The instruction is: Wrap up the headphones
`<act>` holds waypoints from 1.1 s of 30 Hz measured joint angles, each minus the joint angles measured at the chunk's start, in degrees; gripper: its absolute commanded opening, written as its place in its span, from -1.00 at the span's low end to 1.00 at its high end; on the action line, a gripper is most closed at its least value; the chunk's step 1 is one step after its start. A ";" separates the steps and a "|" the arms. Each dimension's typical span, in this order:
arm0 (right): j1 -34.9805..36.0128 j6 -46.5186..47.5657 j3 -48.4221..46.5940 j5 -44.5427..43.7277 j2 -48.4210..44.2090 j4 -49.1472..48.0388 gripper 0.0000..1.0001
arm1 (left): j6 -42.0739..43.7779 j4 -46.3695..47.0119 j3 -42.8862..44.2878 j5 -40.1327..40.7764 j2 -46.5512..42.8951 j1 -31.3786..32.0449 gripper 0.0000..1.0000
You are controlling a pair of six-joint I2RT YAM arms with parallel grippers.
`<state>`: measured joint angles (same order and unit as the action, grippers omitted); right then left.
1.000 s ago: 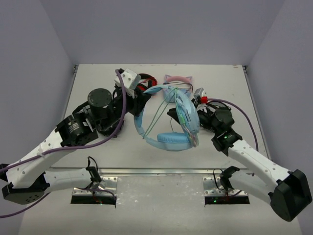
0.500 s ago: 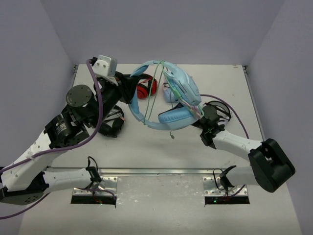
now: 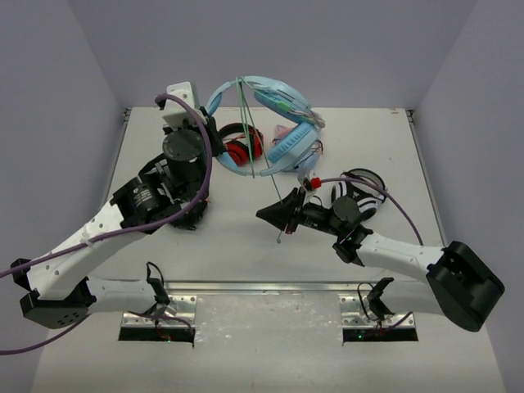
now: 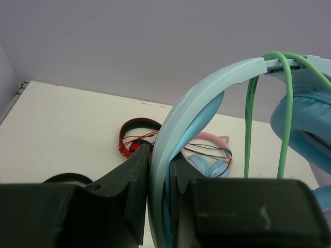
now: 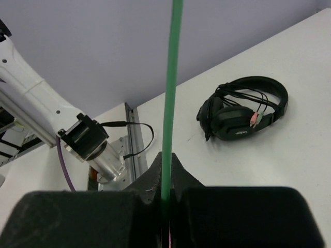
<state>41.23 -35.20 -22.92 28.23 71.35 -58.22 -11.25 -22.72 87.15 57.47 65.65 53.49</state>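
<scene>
The headphones (image 3: 274, 102) are large and light blue, lifted off the table at the back centre. My left gripper (image 3: 213, 135) is shut on their wide headband (image 4: 191, 103), which stands edge-on between the jaws (image 4: 158, 173). One ear cup (image 4: 306, 124) shows at the right of the left wrist view. The mint-green cable (image 3: 246, 131) loops over the band (image 4: 283, 129) and runs down to my right gripper (image 3: 274, 215), well above the table's middle. It is shut on the cable (image 5: 170, 77), which rises straight and taut from the jaws (image 5: 165, 168).
Red headphones (image 3: 243, 149) and a pale-blue pair with pink cat ears (image 4: 213, 159) lie beneath the raised set. A white-and-black pair (image 3: 361, 187) lies behind the right arm. A black pair (image 5: 243, 111) lies by the left arm, whose base motor (image 5: 88, 143) is bolted at the near edge.
My left arm has raised the headphones and carried them toward the back. My right gripper has moved away from them toward the front centre and shut on the cable, now taut.
</scene>
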 measured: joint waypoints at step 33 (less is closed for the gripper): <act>20.15 27.54 -22.08 -21.00 -11.47 56.43 -0.97 | -5.03 7.02 -22.12 -3.78 6.69 -16.04 -0.99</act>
<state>61.39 -7.66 -44.99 7.22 59.88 -1.78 -16.27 -15.70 65.04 53.69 72.34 37.45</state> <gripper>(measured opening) 0.016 0.152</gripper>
